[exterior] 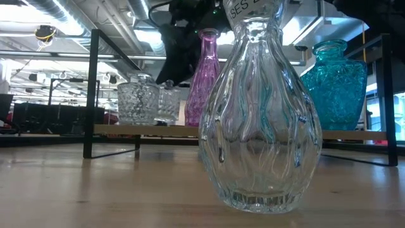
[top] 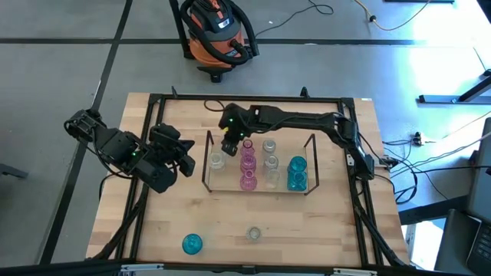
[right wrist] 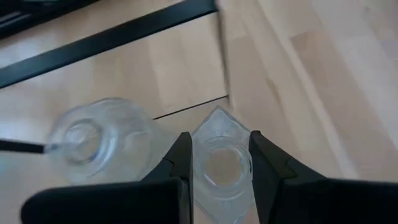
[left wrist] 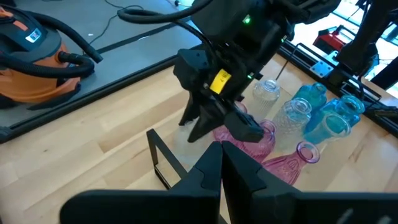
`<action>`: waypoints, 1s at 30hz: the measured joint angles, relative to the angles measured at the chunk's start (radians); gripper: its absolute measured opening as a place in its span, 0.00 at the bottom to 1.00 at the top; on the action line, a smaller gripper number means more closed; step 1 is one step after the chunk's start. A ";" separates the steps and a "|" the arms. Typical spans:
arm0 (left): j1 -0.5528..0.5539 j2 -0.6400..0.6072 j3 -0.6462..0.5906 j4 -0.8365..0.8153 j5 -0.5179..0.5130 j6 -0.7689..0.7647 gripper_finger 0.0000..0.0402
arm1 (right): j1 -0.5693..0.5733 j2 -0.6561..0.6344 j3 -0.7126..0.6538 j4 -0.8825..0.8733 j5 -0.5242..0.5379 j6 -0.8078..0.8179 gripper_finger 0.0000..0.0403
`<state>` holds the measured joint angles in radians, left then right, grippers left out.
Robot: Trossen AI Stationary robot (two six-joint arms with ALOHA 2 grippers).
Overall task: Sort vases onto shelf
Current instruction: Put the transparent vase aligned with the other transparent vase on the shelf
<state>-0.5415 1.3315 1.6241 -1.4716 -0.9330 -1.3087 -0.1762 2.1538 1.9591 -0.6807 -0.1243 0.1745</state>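
Over the shelf (top: 209, 165), right pincer (right wrist: 219, 163) grasping a clear vase (right wrist: 219, 167); pink vases (top: 248, 165) beside.

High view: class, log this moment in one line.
right tool: grips clear vase over shelf | left tool: shut, waiting beside shelf

Shelf (top: 205, 165) is sitting mid-table (top: 307, 222), w/ vases standing in rows on it. Right gripper (top: 229, 146) is hanging over shelf's back-left part, fingers either side of a vase (right wrist: 219, 163); another vase (right wrist: 93, 140) is just beside it. Left gripper (top: 184, 159) is resting left of shelf, outside it. Two vases (top: 192, 244) (top: 254, 233) are standing apart near table's front edge. Vacuum (top: 217, 34) is sitting on floor behind table.
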 joint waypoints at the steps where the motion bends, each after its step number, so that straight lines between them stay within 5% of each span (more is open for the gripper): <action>1: 0.000 0.000 0.000 0.000 -0.002 0.000 0.00 | 0.000 0.004 0.000 0.005 0.013 0.000 0.19; 30: 0.000 0.000 0.000 -0.004 -0.012 -0.024 0.00 | 0.014 0.042 0.000 0.025 -0.096 0.027 0.26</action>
<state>-0.5417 1.3312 1.6241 -1.4760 -0.9446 -1.3331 -0.1627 2.1956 1.9591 -0.6559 -0.2198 0.2016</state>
